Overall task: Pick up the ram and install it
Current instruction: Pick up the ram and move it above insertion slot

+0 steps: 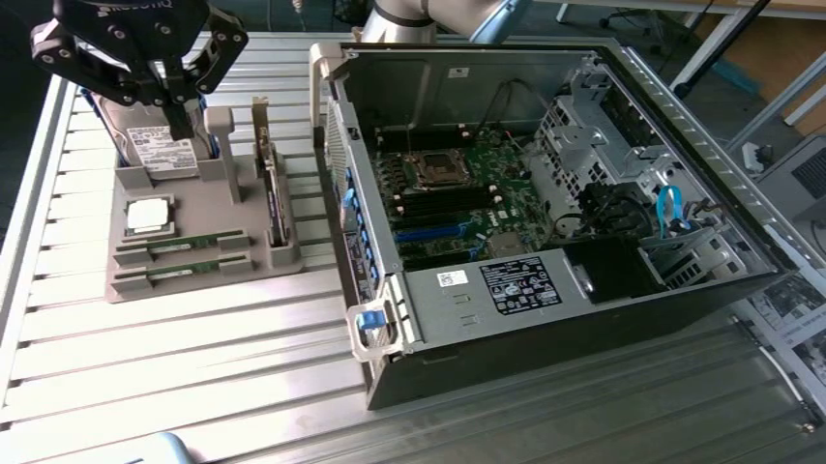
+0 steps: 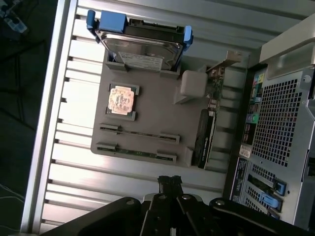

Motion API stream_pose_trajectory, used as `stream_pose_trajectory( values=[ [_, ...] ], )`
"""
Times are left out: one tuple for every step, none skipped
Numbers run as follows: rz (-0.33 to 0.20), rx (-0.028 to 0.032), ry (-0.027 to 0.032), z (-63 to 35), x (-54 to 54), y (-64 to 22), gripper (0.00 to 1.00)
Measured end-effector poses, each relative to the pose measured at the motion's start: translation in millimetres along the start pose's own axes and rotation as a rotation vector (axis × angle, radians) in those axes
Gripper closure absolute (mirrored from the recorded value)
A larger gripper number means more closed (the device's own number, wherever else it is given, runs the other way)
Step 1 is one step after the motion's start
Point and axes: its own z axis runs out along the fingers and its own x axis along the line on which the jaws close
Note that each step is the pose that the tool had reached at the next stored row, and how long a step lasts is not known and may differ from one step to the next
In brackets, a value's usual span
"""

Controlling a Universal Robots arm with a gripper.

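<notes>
Two ram sticks stand on edge in the slots of a grey holder (image 1: 193,208): one ram stick (image 1: 181,244) (image 2: 139,133) and a second ram stick (image 1: 181,274) (image 2: 137,152) beside it. Both are thin green boards. My black gripper (image 1: 180,124) (image 2: 170,183) hangs above the holder, well clear of the sticks, and in the exterior view it is over the hard drive end. Its fingers are shut together with nothing between them. The open computer case (image 1: 555,193) lies at the exterior view's right, with its motherboard (image 1: 465,198) exposed.
The holder also carries a grey hard drive (image 2: 142,46) with blue rails, a square processor chip (image 2: 122,100) and an upright expansion card (image 2: 205,132). The case's perforated rear panel (image 2: 280,118) stands close beside the holder. Everything rests on a ribbed metal table (image 1: 193,358).
</notes>
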Motion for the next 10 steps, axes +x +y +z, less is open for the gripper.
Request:
stream_pose_trajectory(
  values=[
    [-0.006,0.0014,0.0003,0.0,0.0,0.0,0.90],
    [-0.012,0.0029,0.0007,0.0,0.0,0.0,0.90],
    [-0.020,0.0049,0.0012,0.0,0.0,0.0,0.90],
    [-0.027,0.0067,0.0016,0.0,0.0,0.0,0.90],
    [-0.035,0.0090,0.0022,0.0,0.0,0.0,0.90],
    [-0.042,0.0108,0.0026,0.0,0.0,0.0,0.90],
    [-0.049,0.0123,0.0030,0.0,0.0,0.0,0.90],
    [-0.056,0.0138,0.0034,0.0,0.0,0.0,0.90],
    [-0.064,0.0154,0.0037,0.0,0.0,0.0,0.90],
    [-0.071,0.0166,0.0040,0.0,0.0,0.0,0.90]
  ],
)
